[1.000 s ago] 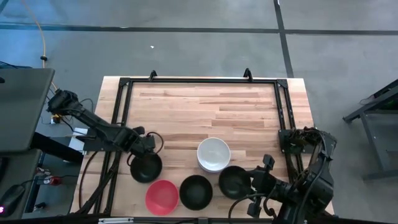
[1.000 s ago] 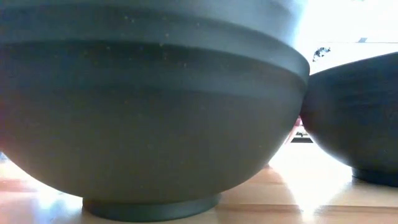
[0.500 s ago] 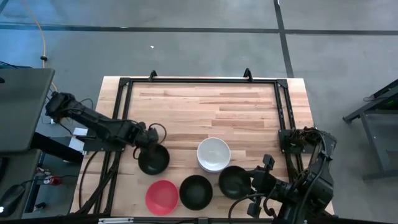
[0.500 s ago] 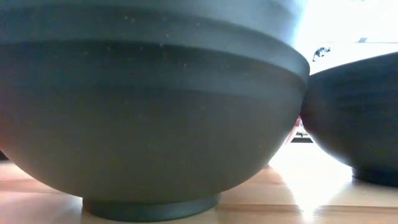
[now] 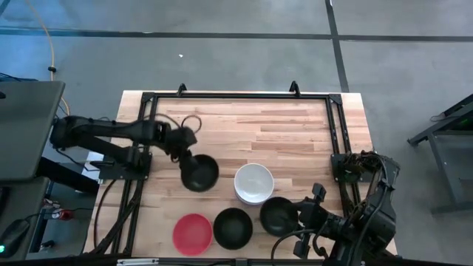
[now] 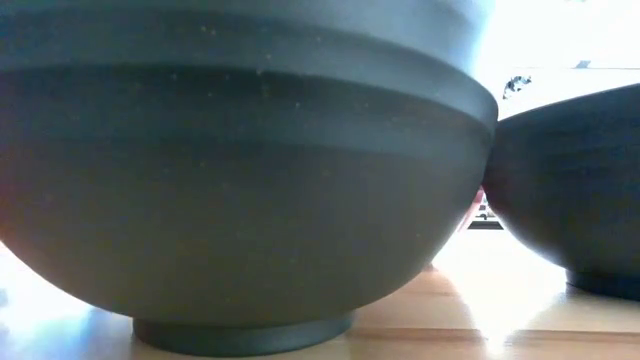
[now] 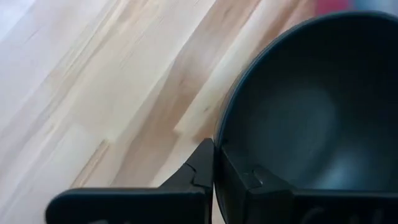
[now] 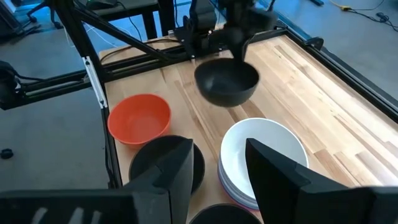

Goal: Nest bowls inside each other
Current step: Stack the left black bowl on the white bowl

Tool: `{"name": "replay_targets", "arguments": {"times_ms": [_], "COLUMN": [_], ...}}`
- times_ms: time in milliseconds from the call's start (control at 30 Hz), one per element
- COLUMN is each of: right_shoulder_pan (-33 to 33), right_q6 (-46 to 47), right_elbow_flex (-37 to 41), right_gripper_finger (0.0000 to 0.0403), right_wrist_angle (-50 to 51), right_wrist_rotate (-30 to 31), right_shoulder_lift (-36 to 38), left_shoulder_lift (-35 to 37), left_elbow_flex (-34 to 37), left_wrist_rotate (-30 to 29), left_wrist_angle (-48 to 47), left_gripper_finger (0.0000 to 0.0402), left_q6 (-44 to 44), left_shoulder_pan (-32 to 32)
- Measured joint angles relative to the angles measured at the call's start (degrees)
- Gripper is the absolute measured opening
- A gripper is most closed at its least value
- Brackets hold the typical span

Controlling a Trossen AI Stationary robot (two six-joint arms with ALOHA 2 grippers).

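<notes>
My left gripper [image 5: 186, 148] is shut on a black bowl [image 5: 199, 174], also seen in the right wrist view [image 8: 227, 81], left of the white bowl stack [image 5: 253, 183]. That stack [image 8: 264, 152] sits on coloured bowls whose rims [image 8: 239, 198] peek out below. A red bowl [image 5: 192, 233] and two more black bowls [image 5: 233, 227] [image 5: 279, 216] rest on their bases along the near edge. The low view shows those two black bowls [image 6: 240, 180] [image 6: 570, 190] close up. My right gripper [image 8: 217, 180] is open and waits at the near right, beside the right black bowl. My left gripper holds the black bowl by its rim [image 7: 217, 140], on the side toward the table's left. One finger [image 7: 199, 168] is outside the wall and the other [image 7: 252, 180] is inside the hollow. The bowl is lifted clear of the table, mouth up, slightly tilted.
A black metal frame [image 5: 144, 118] runs around the wooden tabletop [image 5: 251, 125], whose far half is bare wood. Arm mounts and cables stand at the left [image 5: 111, 159] and right [image 5: 355, 166] edges.
My left gripper has carried the black bowl from the near left part of the table toward the far edge and to the right, closer to the white stack, and has lifted it. The other bowls and my right arm have stayed where they were.
</notes>
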State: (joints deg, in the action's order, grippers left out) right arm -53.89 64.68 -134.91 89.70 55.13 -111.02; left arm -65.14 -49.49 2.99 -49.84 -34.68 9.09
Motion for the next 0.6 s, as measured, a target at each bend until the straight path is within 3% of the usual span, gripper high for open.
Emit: {"name": "replay_targets", "arguments": {"times_ms": [100,233,600], "right_shoulder_pan": [0.0,0.0,0.0], "right_q6": [0.0,0.0,-1.2], "right_elbow_flex": [0.0,0.0,0.0], "right_gripper_finger": [0.0140,0.0140,0.0140], "right_wrist_angle": [-0.2,-0.3,0.3], "right_wrist_rotate": [-0.1,-0.3,-0.5], "right_shoulder_lift": [0.0,0.0,0.0], "left_shoulder_lift": [0.0,0.0,-8.5], "left_elbow_flex": [-4.1,-10.6,-30.0], "left_wrist_rotate": [4.8,6.6,2.1], "left_wrist_angle": [0.0,-0.6,-4.6], "left_gripper_finger": [0.0000,0.0000,0.0000], "left_q6": [0.9,1.4,1.4], "left_shoulder_pan": [3.2,5.0,3.5]}}
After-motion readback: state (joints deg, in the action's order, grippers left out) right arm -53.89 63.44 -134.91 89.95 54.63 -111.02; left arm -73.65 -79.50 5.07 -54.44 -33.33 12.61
